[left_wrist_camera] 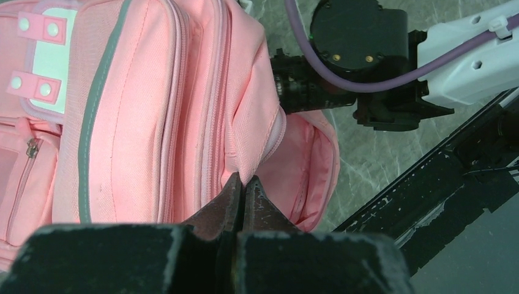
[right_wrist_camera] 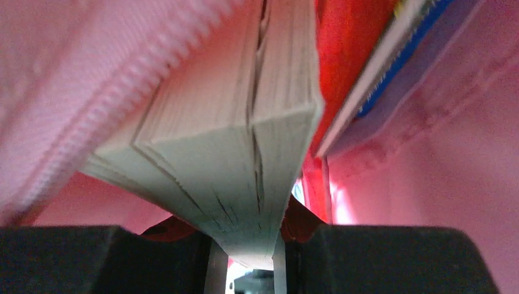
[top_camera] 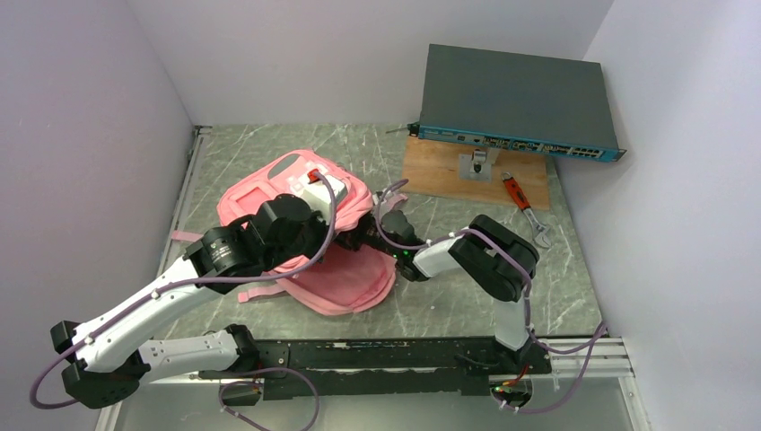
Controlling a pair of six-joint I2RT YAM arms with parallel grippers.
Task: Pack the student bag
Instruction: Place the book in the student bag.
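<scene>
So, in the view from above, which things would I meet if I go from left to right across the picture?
Left arm's elbow → student bag → wooden board → wrench. The right arm and the grey switch box overlap these, so I leave them out.

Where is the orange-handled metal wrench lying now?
Top view, right side: the orange-handled metal wrench lies with its handle on the wooden board's right end and its head on the table.

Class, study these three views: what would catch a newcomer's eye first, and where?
The pink student bag lies left of centre on the table. The left gripper pinches its opening edge, while the right gripper holds a thick book inside it. A grey network switch sits far right.
</scene>
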